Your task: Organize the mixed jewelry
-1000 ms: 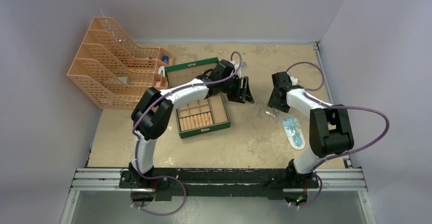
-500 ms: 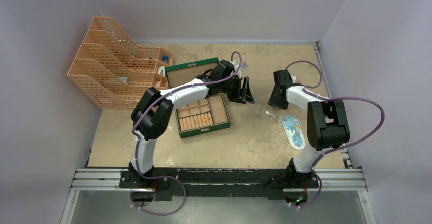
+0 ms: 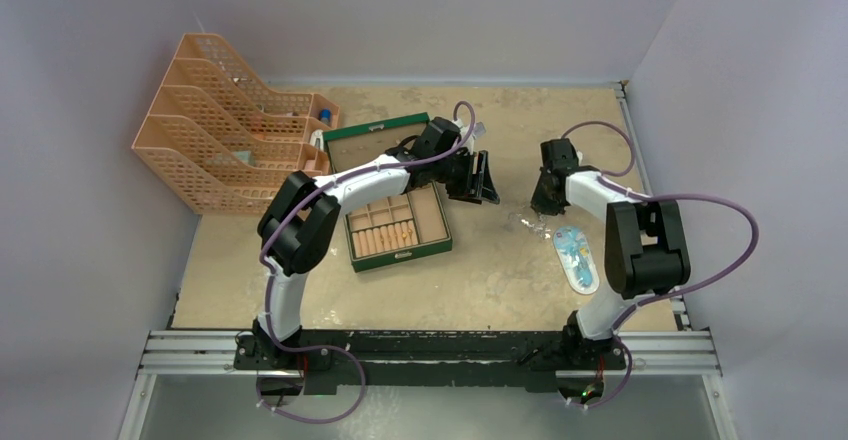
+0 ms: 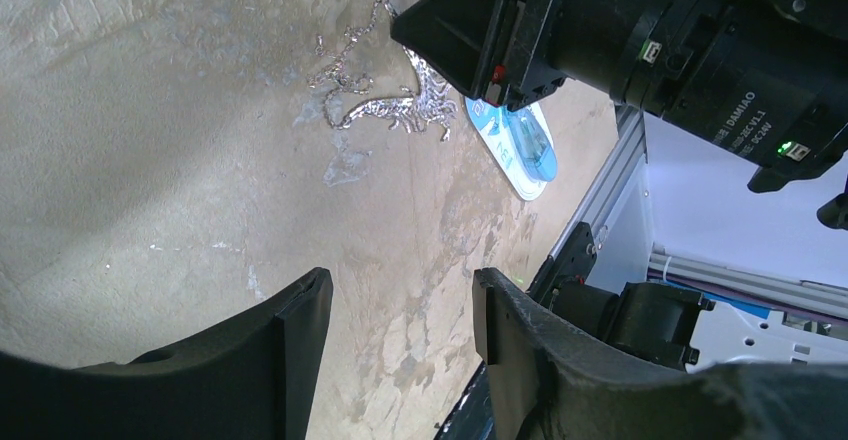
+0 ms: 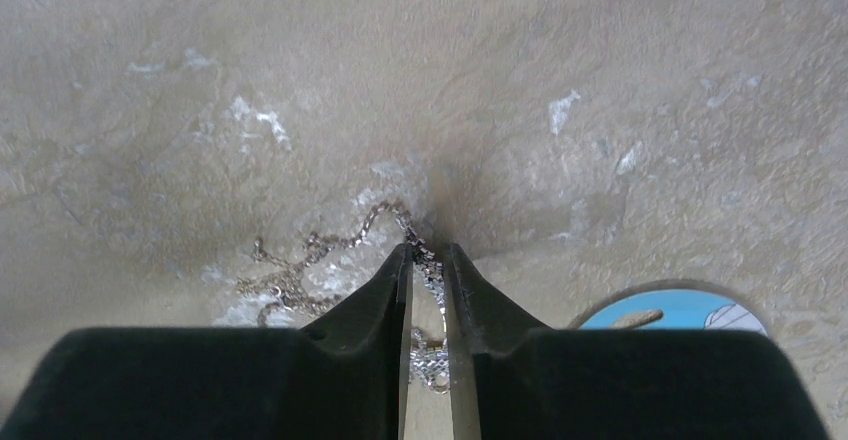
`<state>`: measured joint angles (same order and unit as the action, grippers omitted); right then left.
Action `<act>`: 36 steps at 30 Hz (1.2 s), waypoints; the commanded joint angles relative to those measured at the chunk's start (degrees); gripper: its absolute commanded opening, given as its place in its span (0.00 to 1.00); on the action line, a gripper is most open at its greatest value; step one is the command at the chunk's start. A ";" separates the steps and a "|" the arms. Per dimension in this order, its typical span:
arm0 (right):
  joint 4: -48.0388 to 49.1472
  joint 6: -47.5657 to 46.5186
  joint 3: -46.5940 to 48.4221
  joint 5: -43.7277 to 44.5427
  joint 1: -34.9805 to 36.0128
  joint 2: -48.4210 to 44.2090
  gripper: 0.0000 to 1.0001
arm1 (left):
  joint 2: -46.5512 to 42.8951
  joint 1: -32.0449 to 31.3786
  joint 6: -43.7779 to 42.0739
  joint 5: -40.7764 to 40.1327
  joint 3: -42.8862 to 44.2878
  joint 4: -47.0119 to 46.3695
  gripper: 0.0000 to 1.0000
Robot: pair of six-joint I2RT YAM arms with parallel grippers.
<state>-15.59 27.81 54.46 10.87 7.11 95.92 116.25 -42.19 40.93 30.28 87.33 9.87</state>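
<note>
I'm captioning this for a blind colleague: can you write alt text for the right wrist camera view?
The dark right gripper, nearly closed, points at a silvery chain tangle on a mottled beige table, with a strand lying in the narrow gap between its tips. A light-blue packet peeks in at the lower right.

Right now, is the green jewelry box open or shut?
Open: the green box shows its tan compartments from above, and its lid stands raised behind it.

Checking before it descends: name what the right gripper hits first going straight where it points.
Probably the silvery chain tangle, right at the tips of the right gripper; the table lies directly beneath.
</note>
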 commanded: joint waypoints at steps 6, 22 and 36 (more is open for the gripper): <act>-1.33 -0.28 -3.63 -0.38 0.42 -1.00 0.22 | -1.55 -0.11 -0.41 1.01 1.35 -2.82 0.53; -5.44 2.56 -0.40 7.73 3.98 -6.40 0.00 | 0.61 -0.11 2.03 0.49 3.00 -2.33 0.53; -7.21 0.33 1.86 1.69 4.14 -15.66 0.00 | 6.29 -0.15 6.26 -1.24 8.39 -1.89 0.52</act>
<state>-21.08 29.45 53.39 15.22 10.94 83.37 121.27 -42.19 45.93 29.15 92.07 9.52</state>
